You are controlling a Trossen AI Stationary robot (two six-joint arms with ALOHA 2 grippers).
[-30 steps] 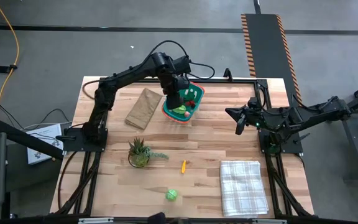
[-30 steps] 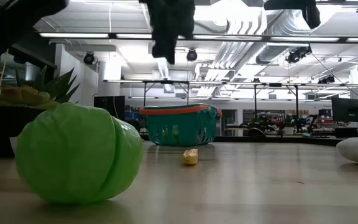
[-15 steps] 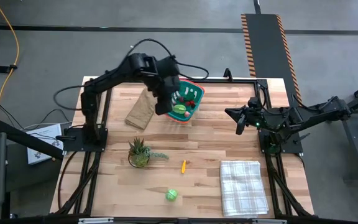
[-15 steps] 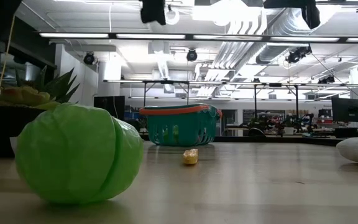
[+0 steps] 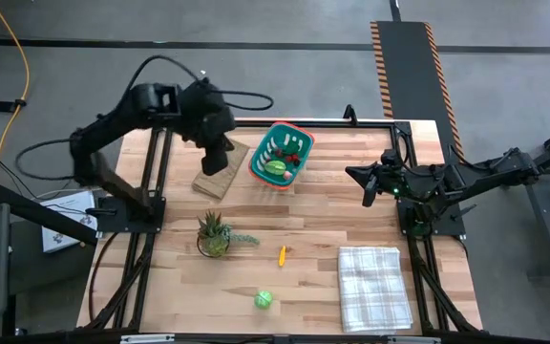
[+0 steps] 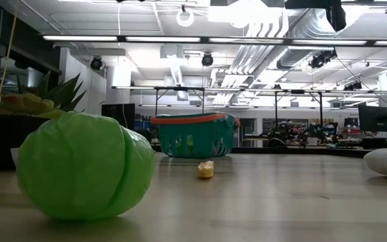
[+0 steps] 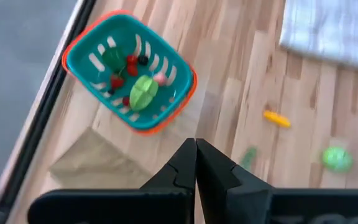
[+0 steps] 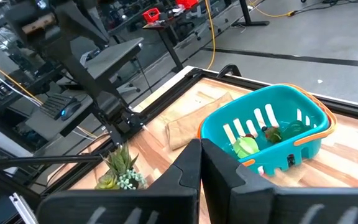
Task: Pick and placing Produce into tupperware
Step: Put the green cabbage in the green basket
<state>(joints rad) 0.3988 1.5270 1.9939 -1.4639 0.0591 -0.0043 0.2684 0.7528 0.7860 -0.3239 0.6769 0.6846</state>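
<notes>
We note a grey floor [image 5: 256,57] around the wooden table [image 5: 332,220], with a black-and-orange striped strip [image 5: 411,57] beyond it. Behind the table, long ceiling lights [image 6: 200,39], ducts [image 6: 274,60] and distant workbenches [image 6: 301,138] fill the hall.

Produce [image 5: 277,166] in tupperware [image 5: 297,137], paper bag [image 5: 209,176] left, plant [image 5: 214,233] nearer

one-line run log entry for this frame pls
left gripper: shut, empty, over paper bag | right gripper: shut, parked | basket: holds produce | cabbage, yellow piece: on table
</notes>
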